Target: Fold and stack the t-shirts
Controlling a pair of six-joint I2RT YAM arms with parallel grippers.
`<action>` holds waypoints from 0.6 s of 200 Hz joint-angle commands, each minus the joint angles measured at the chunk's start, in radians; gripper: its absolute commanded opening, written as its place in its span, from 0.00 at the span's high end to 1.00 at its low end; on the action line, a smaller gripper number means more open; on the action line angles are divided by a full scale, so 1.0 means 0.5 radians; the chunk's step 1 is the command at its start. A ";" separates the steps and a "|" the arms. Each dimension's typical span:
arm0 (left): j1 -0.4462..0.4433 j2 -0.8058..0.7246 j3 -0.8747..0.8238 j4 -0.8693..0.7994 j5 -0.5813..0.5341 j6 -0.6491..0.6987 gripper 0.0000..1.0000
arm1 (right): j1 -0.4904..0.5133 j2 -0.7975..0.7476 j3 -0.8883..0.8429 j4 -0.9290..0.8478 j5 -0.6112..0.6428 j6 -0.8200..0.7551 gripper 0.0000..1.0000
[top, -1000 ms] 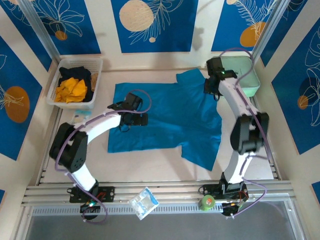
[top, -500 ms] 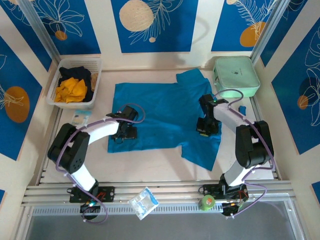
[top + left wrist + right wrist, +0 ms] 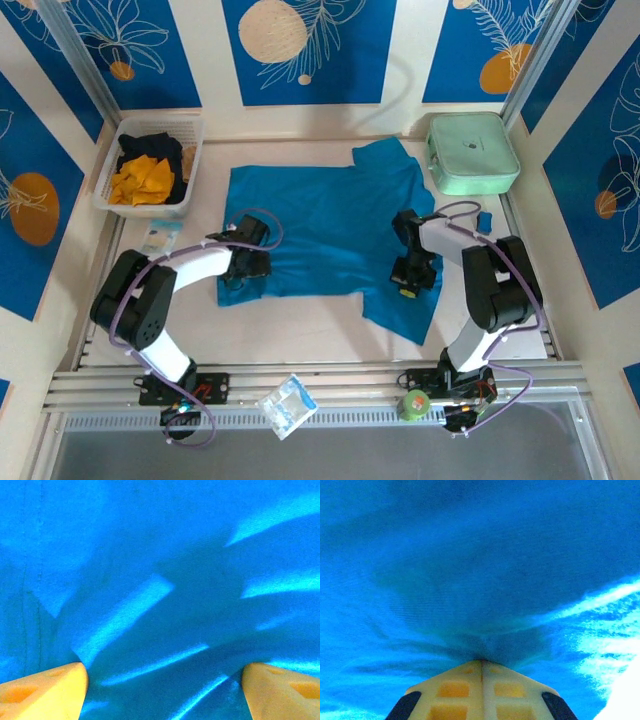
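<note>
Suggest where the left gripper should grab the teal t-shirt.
Take the teal t-shirt at its near-left corner, straight down from above. It lies flat on the table, so only a top-down pinch near an edge gathers cloth. The left gripper sits there open, fingers astride the fabric; the right gripper is shut on the near-right side.

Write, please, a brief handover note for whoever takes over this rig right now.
Left gripper: open, pressed onto the teal-blue cloth t-shirt at its near-left hem.
Right gripper: shut, pinching the same shirt toward its right side.
That shirt lies spread out mid-table; the orange-yellow cloth t-shirt and black cloth t-shirt lie crumpled in the white plastic basket, far left.
Done: no fold, no stack yet.
Left: fold all three, stack them.
</note>
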 commanded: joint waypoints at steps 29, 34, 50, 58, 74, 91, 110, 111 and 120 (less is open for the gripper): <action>0.039 -0.096 -0.254 -0.226 0.095 -0.119 0.19 | 0.010 -0.183 -0.237 -0.149 0.035 0.149 1.00; 0.039 -0.113 -0.268 -0.228 0.107 -0.141 0.19 | 0.010 -0.189 -0.240 -0.145 0.033 0.149 1.00; 0.039 -0.167 -0.307 -0.215 0.131 -0.184 0.19 | 0.010 -0.194 -0.243 -0.126 0.050 0.147 1.00; 0.039 -0.198 -0.325 -0.202 0.136 -0.194 0.19 | 0.006 -0.189 -0.243 -0.106 0.064 0.144 1.00; 0.039 -0.253 -0.329 -0.205 0.124 -0.200 0.19 | -0.004 -0.168 -0.230 -0.069 0.069 0.128 1.00; 0.039 -0.305 -0.299 -0.239 0.109 -0.194 0.18 | -0.007 -0.148 -0.209 -0.057 0.072 0.117 1.00; 0.036 -0.382 -0.238 -0.305 0.102 -0.170 0.17 | 0.017 -0.172 -0.174 -0.073 0.040 0.095 1.00; 0.036 -0.388 -0.233 -0.309 0.102 -0.167 0.17 | 0.020 -0.175 -0.172 -0.074 0.041 0.095 1.00; 0.033 -0.435 -0.196 -0.351 0.113 -0.152 0.15 | 0.044 -0.202 -0.152 -0.103 0.040 0.093 1.00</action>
